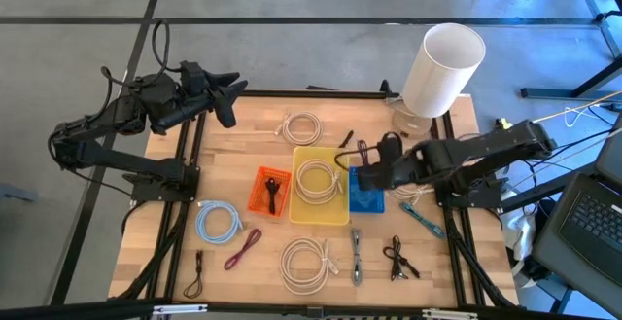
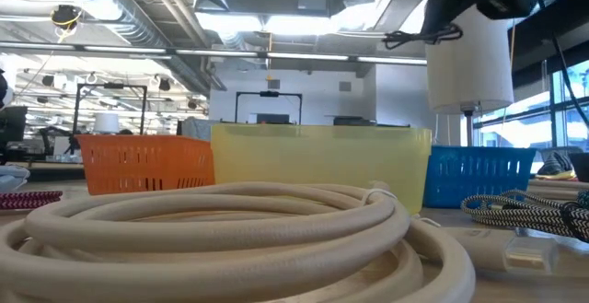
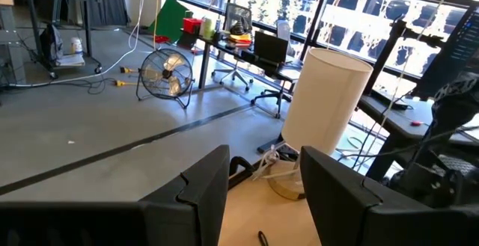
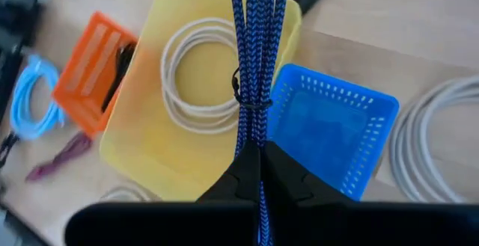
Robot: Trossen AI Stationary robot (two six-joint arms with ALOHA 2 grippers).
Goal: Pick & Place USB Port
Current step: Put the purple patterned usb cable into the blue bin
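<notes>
While your right tool (image 4: 260, 164) hangs above the middle of the worktop (image 1: 243, 130), its fingers are pressed together on a bundled blue braided USB cable (image 4: 257, 66), which runs forward from the fingertips, tied at its middle, over the edge where the yellow bin (image 4: 142, 137) meets the blue basket (image 4: 329, 137). You will see a coiled white cable (image 4: 191, 78) lying inside the yellow bin, and a dark cable in the orange basket (image 4: 93, 63) on its left side. A light-blue cable coil (image 1: 218, 223) lies on the wood beyond the orange basket. Your left tool (image 1: 228, 96) waits at the worktop's far left corner, well apart, fingers (image 3: 198, 194) spread and holding nothing, facing a white cylindrical lamp (image 3: 325, 115).
</notes>
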